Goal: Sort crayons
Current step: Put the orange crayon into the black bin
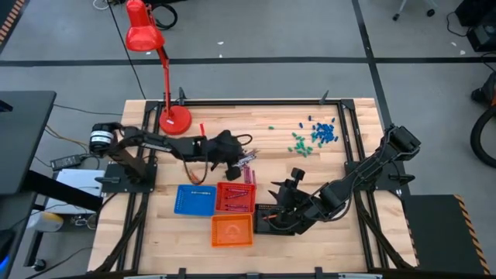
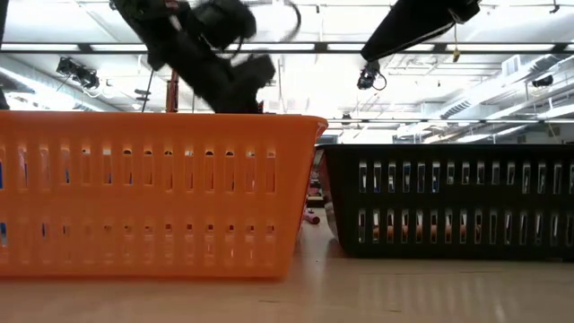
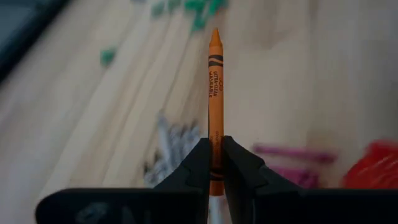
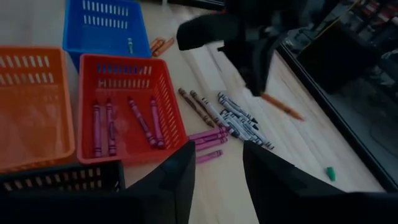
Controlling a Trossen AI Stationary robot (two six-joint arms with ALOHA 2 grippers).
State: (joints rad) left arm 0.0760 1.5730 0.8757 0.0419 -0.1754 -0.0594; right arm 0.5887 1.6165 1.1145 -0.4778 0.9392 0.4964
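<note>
Left wrist view: left gripper point(image 3: 216, 163) pinches an orange crayon point(image 3: 215, 93), its label print too small to read, above loose crayons point(image 4: 233, 121). Right gripper point(image 4: 219, 163), jaws spread, hovers near the red tray point(image 4: 168, 112) holding magenta crayons point(image 4: 127, 121).

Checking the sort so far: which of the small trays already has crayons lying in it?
The red tray, next to the blue tray and the orange tray. Four magenta crayons lie on its floor; the orange tray shows none.
</note>
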